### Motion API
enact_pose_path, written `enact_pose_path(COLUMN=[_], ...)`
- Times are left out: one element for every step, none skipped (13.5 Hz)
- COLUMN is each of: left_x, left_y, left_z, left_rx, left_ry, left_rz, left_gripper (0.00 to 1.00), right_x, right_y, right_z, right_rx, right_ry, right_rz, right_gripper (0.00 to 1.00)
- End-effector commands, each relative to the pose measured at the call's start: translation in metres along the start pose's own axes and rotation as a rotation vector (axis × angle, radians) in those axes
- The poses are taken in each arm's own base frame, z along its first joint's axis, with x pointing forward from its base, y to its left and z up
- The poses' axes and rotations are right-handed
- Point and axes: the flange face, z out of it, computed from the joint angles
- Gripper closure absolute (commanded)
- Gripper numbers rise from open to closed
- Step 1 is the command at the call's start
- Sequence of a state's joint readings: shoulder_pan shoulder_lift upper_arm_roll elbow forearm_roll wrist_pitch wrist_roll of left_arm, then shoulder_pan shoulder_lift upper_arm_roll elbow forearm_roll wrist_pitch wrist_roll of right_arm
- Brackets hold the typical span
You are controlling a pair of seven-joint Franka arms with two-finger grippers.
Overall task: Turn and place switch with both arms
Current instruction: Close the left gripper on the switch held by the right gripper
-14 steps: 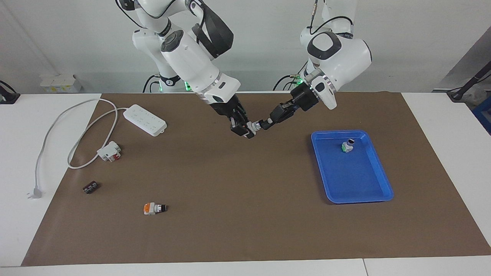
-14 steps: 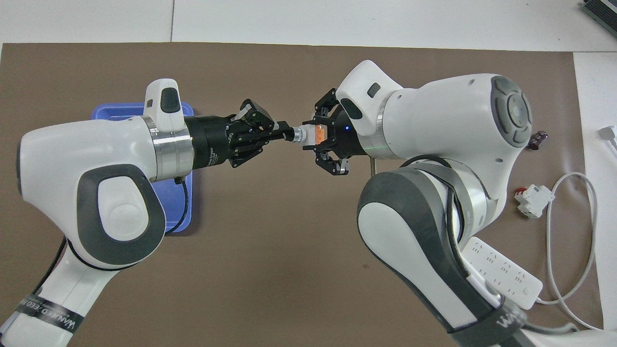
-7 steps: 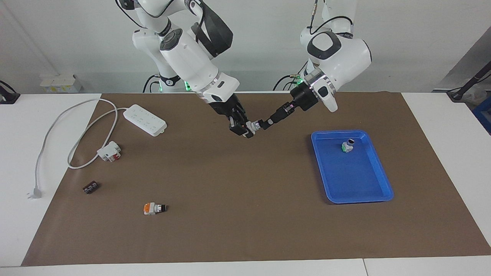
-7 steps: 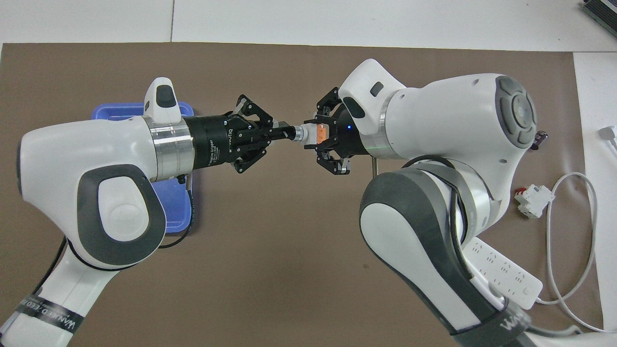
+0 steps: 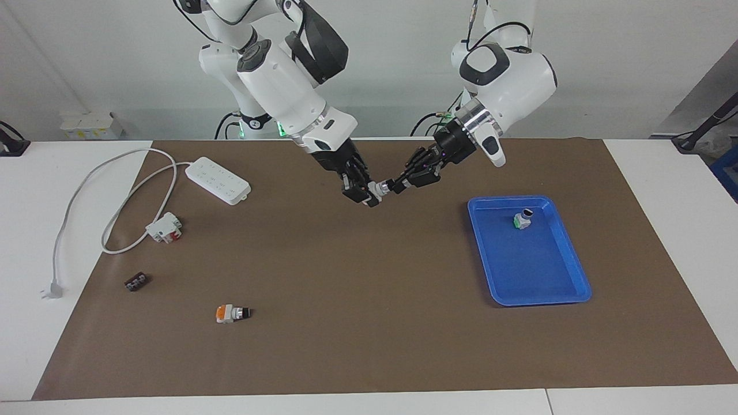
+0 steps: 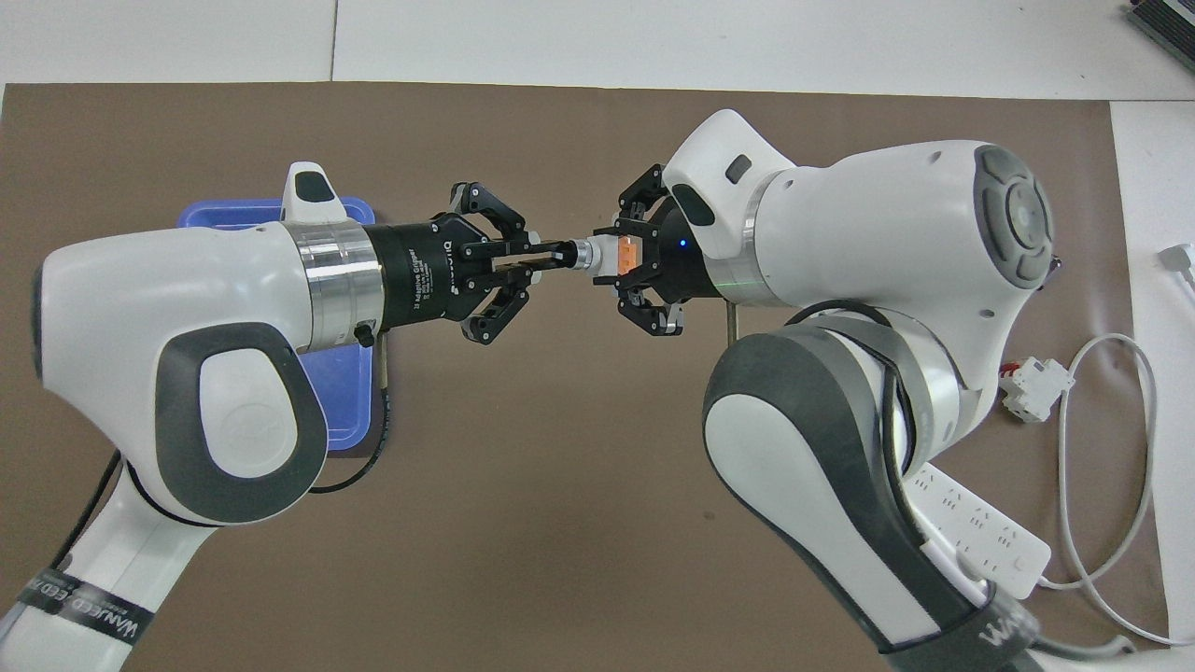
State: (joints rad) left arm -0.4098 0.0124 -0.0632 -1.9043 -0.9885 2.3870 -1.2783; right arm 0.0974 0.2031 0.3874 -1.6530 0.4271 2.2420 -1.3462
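Frame centre, mid-air: right gripper (image 6: 624, 264) clamps switch (image 6: 607, 256) body; left gripper (image 6: 553, 257) pinches knob, presumably for turning.

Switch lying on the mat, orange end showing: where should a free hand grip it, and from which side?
From straight above, closing across the whitish-grey middle of the lying switch. It lies flat on its side, black knob toward the left arm's end, orange block toward the right arm's, so its long sides are open. Left hand and right hand are both shut on the held switch.
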Motion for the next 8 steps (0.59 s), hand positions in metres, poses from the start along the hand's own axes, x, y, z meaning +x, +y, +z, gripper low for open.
enact_pose_path(left_x=[-0.0150,-0.0155,-0.0188,-0.0206,-0.0211,-0.0211,-0.0204,-0.0204], left_y=[0.0072,0.0080,0.0072,0.0067,0.0062,0.0065,0.0069,0.0070], left_z=[-0.0058,-0.0074,-0.0101,-0.0125,-0.0128,-0.0131,-0.0136,-0.0136], left_rx=[-0.012,-0.015,-0.016,-0.017,-0.014,-0.018,-0.021,-0.022], left_ry=[0.007,0.007,0.015,0.032,0.045,0.047,0.048,0.047], left_rz=[-0.185,-0.258,-0.312,-0.356,-0.405,-0.452,-0.505,-0.567], left_gripper=[1.00,1.00,1.00,1.00,1.00,1.00,1.00,1.00], right_x=[0.0061,0.0061,0.0061,0.0061,0.0065,0.0065,0.0065,0.0073], right_y=[-0.0110,-0.0110,-0.0112,-0.0112,-0.0113,-0.0113,-0.0113,-0.0118], right_z=[0.0010,0.0010,0.0012,0.0012,0.0003,0.0003,0.0003,0.0007], right_rx=[0.005,0.005,0.007,0.007,0.005,0.005,0.005,0.006], right_ry=[0.019,0.019,0.019,0.019,0.019,0.019,0.019,0.019], right_rz=[0.043,0.043,0.043,0.043,0.043,0.046,0.058,0.061], right_gripper=[1.00,1.00,1.00,1.00,1.00,1.00,1.00,1.00])
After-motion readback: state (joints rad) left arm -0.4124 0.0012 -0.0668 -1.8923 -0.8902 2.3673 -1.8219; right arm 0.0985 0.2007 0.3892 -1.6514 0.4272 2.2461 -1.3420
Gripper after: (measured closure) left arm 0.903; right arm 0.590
